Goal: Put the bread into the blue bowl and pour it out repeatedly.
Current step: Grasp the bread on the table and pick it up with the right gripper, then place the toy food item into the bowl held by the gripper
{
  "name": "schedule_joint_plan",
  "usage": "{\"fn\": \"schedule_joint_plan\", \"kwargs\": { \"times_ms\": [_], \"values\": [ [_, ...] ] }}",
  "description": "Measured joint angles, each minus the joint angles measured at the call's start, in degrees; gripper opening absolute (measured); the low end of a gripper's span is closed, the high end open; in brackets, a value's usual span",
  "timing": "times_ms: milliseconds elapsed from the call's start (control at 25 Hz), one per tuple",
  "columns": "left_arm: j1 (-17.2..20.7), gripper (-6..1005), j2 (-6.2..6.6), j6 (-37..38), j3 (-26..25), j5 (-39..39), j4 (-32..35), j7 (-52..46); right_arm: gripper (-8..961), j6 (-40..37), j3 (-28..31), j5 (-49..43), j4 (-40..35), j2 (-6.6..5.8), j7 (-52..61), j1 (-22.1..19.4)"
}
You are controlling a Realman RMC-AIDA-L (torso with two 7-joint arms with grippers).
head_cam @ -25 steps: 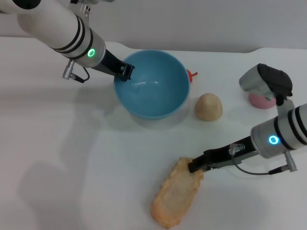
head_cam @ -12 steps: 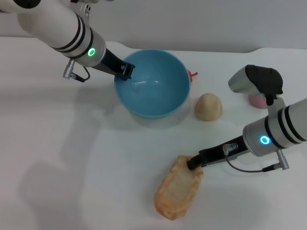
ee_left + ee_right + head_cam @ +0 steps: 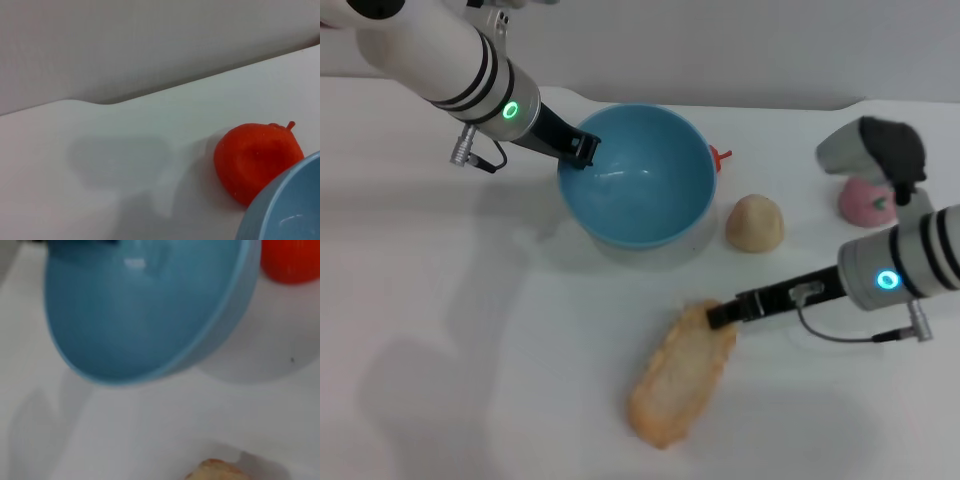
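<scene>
The blue bowl (image 3: 640, 185) sits tipped toward me at the back centre, with nothing inside it. My left gripper (image 3: 582, 148) is shut on its left rim. The bread (image 3: 675, 375), a long tan loaf, lies slanted at the front centre. My right gripper (image 3: 720, 315) is closing on the loaf's far right end, in front of the bowl and slightly to its right. In the right wrist view the bowl (image 3: 140, 305) fills most of the picture and only a tip of the beige bun shows. The left wrist view catches just the edge of the bowl (image 3: 285, 205).
A small round beige bun (image 3: 754, 222) rests to the right of the bowl. Behind the bowl sits a red-orange fruit-shaped toy (image 3: 257, 157), partly hidden in the head view. A pink object (image 3: 865, 200) lies at the far right. The table's back edge (image 3: 150, 97) meets a grey wall.
My right gripper has shifted back toward the bowl, dragging the bread's gripped end along, and the loaf slants about as before. The left arm and the bowl have stayed put.
</scene>
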Motion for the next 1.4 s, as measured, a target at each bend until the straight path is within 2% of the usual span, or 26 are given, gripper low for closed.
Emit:
{"fn": "schedule_joint_plan", "kwargs": {
  "times_ms": [160,480,680,800,920,1040,1240,1400],
  "values": [
    [0.0,-1,0.0,-0.2,0.1,0.0,0.0,0.0,217,-2.1,3.6,-0.1,-3.5,-0.68,-1.6,-2.5],
    [0.1,-1,0.0,-0.2,0.0,1.0,0.0,0.0,133,-10.6,15.2,-0.2,-5.7,-1.59,-10.0,-5.9],
    [-0.2,-1,-0.11,-0.3,0.2,3.0,-1.3,-0.1,96,-14.9,19.1,-0.3,-11.8,-2.07,-12.2,-9.2],
    [-0.5,0,-0.09,-0.4,0.3,3.0,-2.9,-0.1,90,-17.4,23.5,-0.3,-15.1,-2.13,-14.0,-10.7],
    [-0.9,0,-0.03,-1.1,0.3,3.0,-4.3,-0.1,84,-20.1,28.9,0.2,-18.0,-2.11,-16.2,-11.0],
    [-1.5,0,-0.08,-3.0,0.8,3.0,-4.8,-0.1,78,-21.2,31.7,1.2,-20.7,-1.71,-17.8,-10.5],
    [-2.9,0,-0.42,-6.5,3.0,2.5,-5.4,-0.1,73,-20.9,32.2,8.4,-22.2,-1.49,-23.3,-9.3],
    [-3.9,-1,-0.81,-7.9,4.6,1.1,-5.3,-0.1,69,-19.4,31.4,8.7,-21.2,-0.98,-25.3,-7.5]
  ]
}}
